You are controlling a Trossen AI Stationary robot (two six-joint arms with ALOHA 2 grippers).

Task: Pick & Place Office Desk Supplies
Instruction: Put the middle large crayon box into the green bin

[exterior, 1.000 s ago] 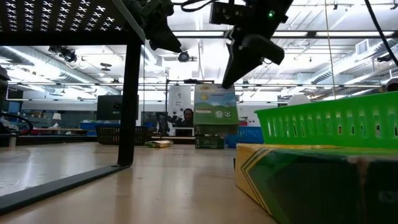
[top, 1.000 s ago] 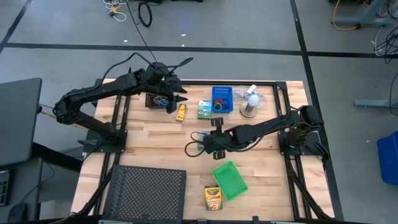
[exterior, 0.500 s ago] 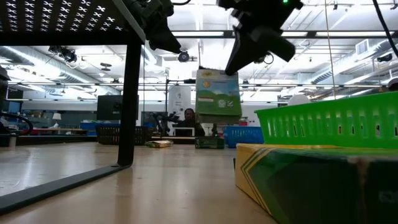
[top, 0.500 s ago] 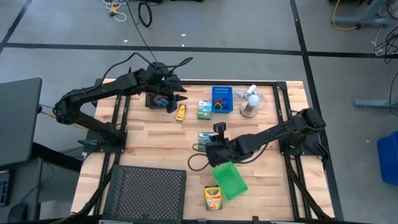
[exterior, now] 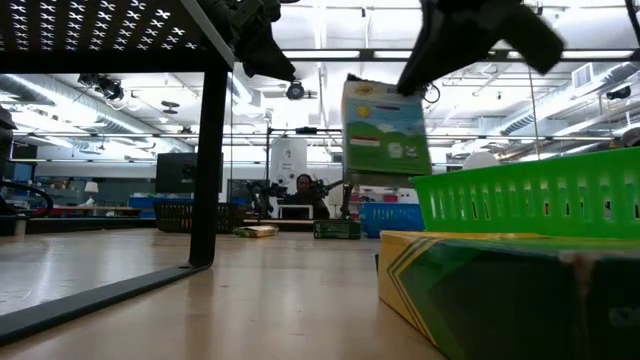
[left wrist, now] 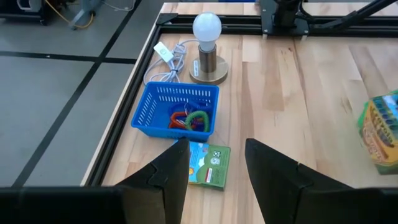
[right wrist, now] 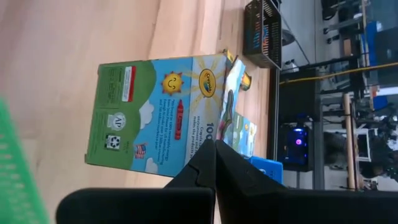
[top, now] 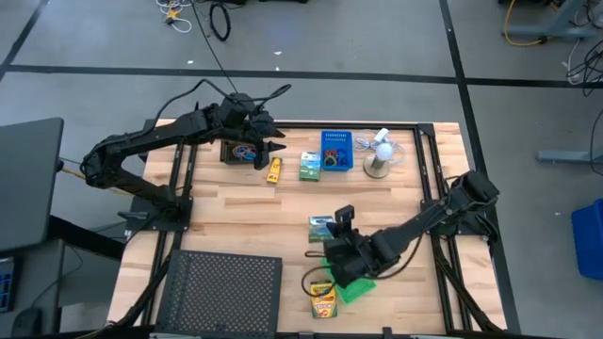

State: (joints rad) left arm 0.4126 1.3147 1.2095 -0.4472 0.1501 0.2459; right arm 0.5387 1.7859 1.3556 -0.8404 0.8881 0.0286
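A small green-white box [right wrist: 165, 115], printed with a sun, clouds and green hills, hangs in the air over the near right part of the table, just beside the green bin [top: 350, 279]. In the low view the box [exterior: 386, 130] hangs upright with a slight tilt, its long axis close to vertical, and its broad printed face turned toward the near edge of the table. It looks like thin cardboard: light and fairly stiff, but easily crushed, with a smooth face that could slip. The sensible place to hold it is where it is held now, pinched across a thin edge, with gentle pressure.

The right gripper [right wrist: 216, 163] has its jaws closed tight on that edge of the box. The right arm reaches in from the right side toward the near middle of the table.

Just in front of the green bin, at the near edge, lies a yellow crayon box [top: 323, 299]. At the far side of the table a second green-white box [left wrist: 208, 164] lies flat beside a blue bin [left wrist: 177, 112] holding coloured rubber-band loops [left wrist: 188, 119].

The left gripper [left wrist: 214, 163] hovers above the far left of the table, near a black bin [top: 235, 152] and a yellow tube [top: 274, 169]. Its jaws stand partly apart and hold nothing.
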